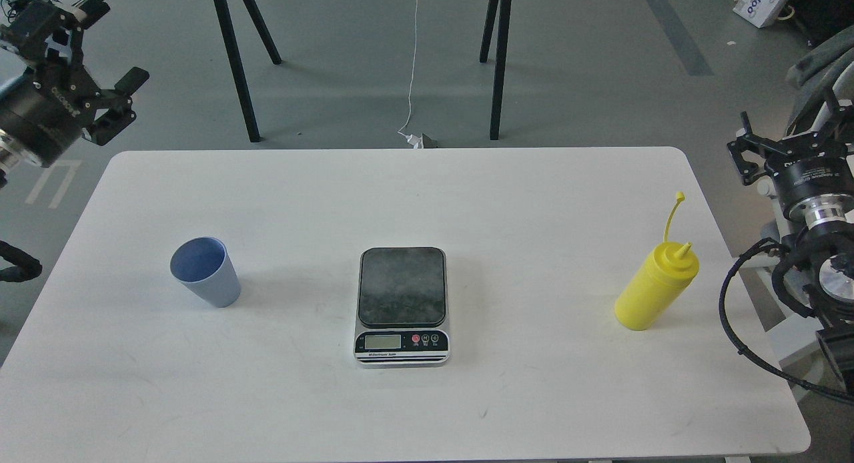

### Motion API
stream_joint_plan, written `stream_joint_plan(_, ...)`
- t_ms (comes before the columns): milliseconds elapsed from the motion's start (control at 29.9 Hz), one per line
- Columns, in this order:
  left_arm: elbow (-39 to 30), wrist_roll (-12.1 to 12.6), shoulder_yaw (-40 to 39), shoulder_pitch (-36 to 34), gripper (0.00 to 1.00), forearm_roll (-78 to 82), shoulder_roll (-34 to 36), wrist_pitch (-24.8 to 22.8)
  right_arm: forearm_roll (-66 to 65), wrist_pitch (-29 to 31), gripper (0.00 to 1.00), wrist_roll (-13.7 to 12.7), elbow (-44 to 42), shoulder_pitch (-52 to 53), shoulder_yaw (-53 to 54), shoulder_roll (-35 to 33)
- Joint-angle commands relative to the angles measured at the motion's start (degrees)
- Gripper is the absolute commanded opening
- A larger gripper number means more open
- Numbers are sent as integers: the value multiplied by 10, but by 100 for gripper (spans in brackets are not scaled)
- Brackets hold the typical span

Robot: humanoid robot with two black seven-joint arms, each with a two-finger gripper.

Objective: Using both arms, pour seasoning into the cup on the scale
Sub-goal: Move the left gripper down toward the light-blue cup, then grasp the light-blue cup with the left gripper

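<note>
The light-blue cup (205,271) stands upright on the white table (400,189), left of centre. The scale (402,296) lies in the middle with nothing on its dark plate. The yellow seasoning bottle (656,287) stands upright at the right, its cap strap sticking up. My left gripper (110,46) hangs open and empty beyond the table's far-left corner, well away from the cup. My right gripper (787,123) is open and empty off the table's right edge, above and to the right of the bottle.
Black trestle legs (233,63) stand on the grey floor behind the table, with a white cable (410,83) hanging between them. Looped black cables (740,316) of my right arm hang just past the table's right edge.
</note>
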Motion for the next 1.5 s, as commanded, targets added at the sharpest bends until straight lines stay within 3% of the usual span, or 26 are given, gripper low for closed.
stream_joint_plan(0,-45,0,14,7,91,180,4,92,0,0,100,1,0,-6,1,-1)
stream_joint_plan(200,-32,0,70,9,88,514,-15,179,0,0,100,1,5,-9,8,-12)
stream_joint_plan(367,33,-3,123,8,83,672,-22,240,0,0,100,1,6,-13,9,-22)
stream_joint_plan(534,104,-6,183,3,70,692,-41,269,0,0,100,1,7,-16,9,-22)
stream_joint_plan(835,200,-6,261,2,60,692,-86,295,0,0,100,1,7,-20,10,-23)
stream_joint_plan(935,203,-6,273,2,48,692,-88,296,0,0,100,1,7,-20,10,-23)
stream_joint_plan(1136,203,-6,276,0,8,690,-87,297,0,0,100,1,6,-20,10,-23)
stream_joint_plan(1470,197,-6,269,-17,5,678,-87,293,0,0,100,1,7,-24,10,-23)
